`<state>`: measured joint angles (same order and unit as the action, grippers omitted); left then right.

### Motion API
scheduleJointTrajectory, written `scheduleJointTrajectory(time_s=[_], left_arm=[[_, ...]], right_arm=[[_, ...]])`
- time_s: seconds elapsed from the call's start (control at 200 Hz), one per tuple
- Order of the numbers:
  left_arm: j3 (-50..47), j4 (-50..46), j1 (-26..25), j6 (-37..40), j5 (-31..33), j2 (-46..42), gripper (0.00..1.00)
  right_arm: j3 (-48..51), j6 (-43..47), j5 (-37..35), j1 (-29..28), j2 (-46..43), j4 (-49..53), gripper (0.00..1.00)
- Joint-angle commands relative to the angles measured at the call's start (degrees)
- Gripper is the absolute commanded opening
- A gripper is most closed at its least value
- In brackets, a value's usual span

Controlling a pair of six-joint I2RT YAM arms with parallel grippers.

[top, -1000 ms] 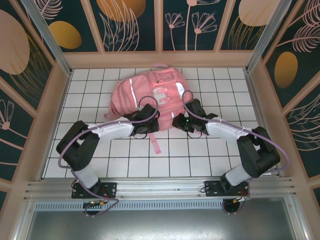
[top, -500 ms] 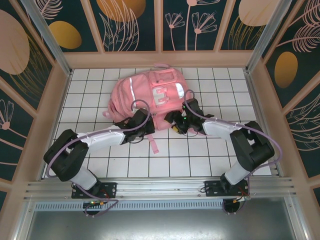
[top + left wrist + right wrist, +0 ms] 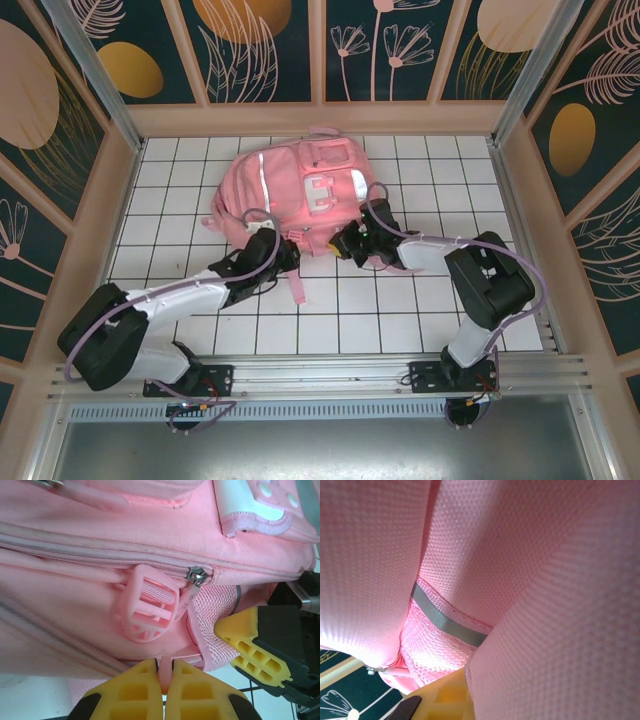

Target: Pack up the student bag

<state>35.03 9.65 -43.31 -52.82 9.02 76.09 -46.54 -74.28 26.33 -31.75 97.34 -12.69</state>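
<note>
Student bag [image 3: 300, 190]: flat on tiled surface [image 3: 400, 300], zip seemingly closed. Left pincer [image 3: 164, 680]: at bag's near edge, clamped on pink zip pull [image 3: 164, 666]. Right pincer [image 3: 345, 243]: same edge, closed; hold unclear. Packing apparently unstarted.

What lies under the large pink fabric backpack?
The white gridded tabletop shows around the large pink fabric backpack, and a pink strap trails out at its near edge. Anything directly beneath is covered.
</note>
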Motion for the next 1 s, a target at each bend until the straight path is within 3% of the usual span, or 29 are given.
scheduleJointTrajectory(time_s=[0.0, 0.29, 0.621, 0.846, 0.996], left_arm=[[-1.76, -0.26, 0.02, 1.08, 8.13, -6.05, 0.0], [-5.26, -1.9, -0.02, 2.56, 15.83, -13.22, 0.0], [-6.0, -0.74, 0.49, 2.89, 17.72, -13.26, 0.0], [-4.93, 2.23, 0.9, 3.59, 14.23, -9.84, 0.0], [-4.77, 2.02, 1.15, 3.52, 14.94, -9.2, 0.0]], right_arm=[[1.56, 0.12, -7.25, 4.97, -2.09, 2.91, 0.0], [3.51, 4.63, -7.61, 12.01, -5.38, 8.34, 0.0], [-0.86, 17.19, -11.85, 25.1, -7.33, 18.74, 0.0], [-9.78, 20.77, -10.77, 30.06, 0.99, 19.89, 0.0], [-18.27, 23.28, -14.42, 32.12, 8.58, 22.54, 0.0]])
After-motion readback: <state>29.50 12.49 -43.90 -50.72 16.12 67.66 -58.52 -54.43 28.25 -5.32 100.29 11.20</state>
